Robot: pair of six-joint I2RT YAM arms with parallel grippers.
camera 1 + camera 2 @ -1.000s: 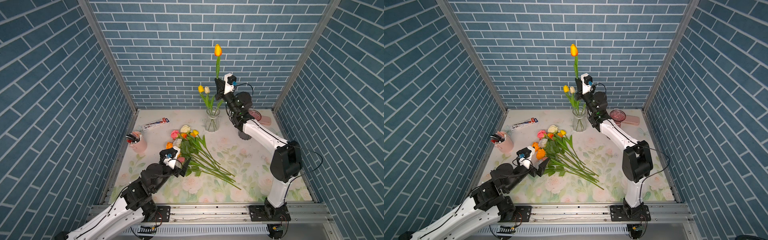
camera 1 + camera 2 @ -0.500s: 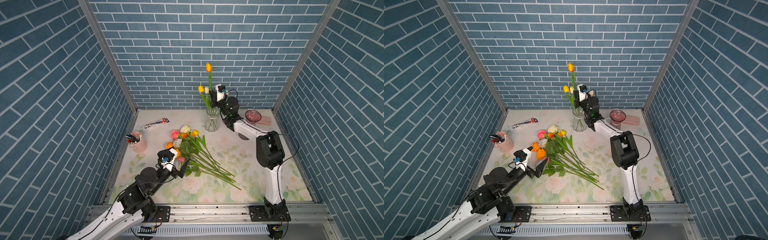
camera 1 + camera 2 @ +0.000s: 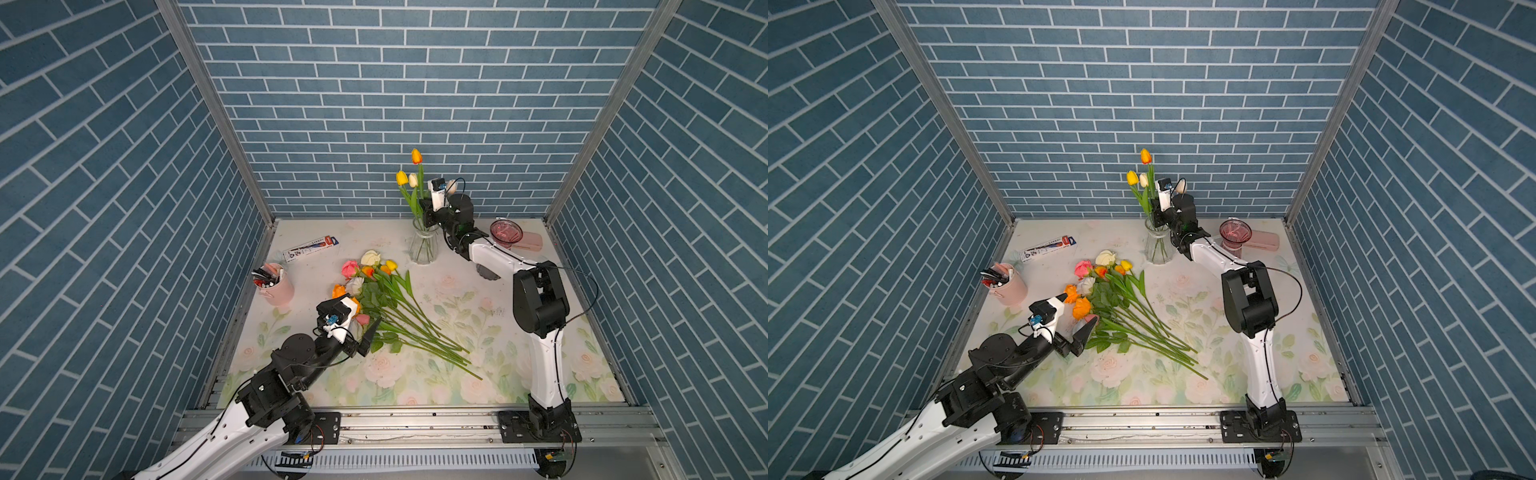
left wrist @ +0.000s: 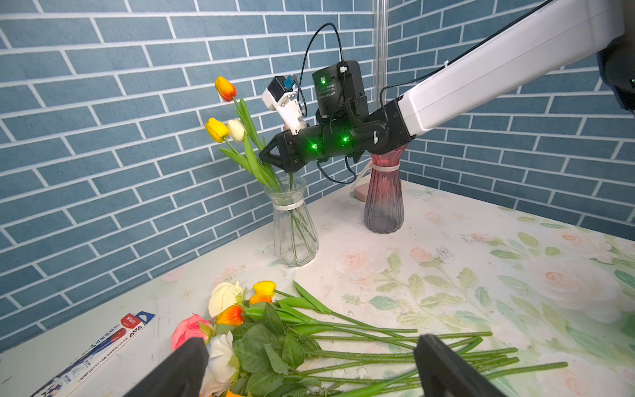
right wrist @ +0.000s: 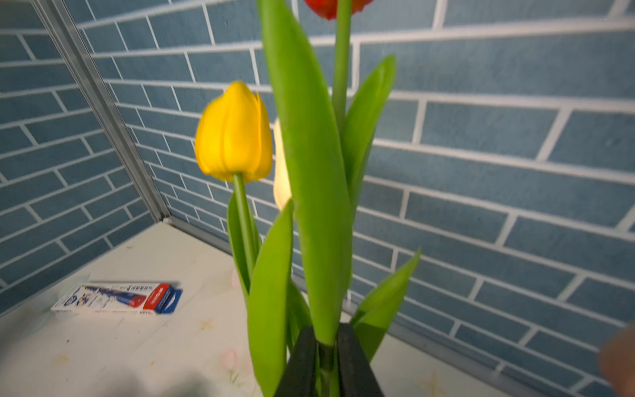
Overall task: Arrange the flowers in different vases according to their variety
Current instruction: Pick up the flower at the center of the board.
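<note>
A clear ribbed vase (image 3: 424,245) (image 3: 1158,247) (image 4: 293,230) stands at the back with a yellow tulip (image 5: 233,134) and a cream one in it. My right gripper (image 3: 424,208) (image 3: 1156,210) (image 5: 326,347) hangs just above its mouth. It is shut on the stem of an orange tulip (image 3: 416,156) (image 4: 225,88), whose lower end reaches into the vase. The purple-pink vase (image 3: 505,232) (image 4: 383,199) stands to its right and holds nothing. Loose roses and tulips (image 3: 386,299) (image 4: 275,343) lie in a pile mid-table. My left gripper (image 3: 1077,311) (image 4: 309,347) is open over the flower heads.
A pink pen cup (image 3: 274,284) stands at the left edge. A flat pen box (image 3: 311,248) lies at the back left. A pink case (image 3: 530,240) lies behind the purple-pink vase. Blue brick walls close in three sides.
My right gripper has come down with the orange tulip, bringing its stem into the clear vase. The left arm has shifted only slightly by the pile.
</note>
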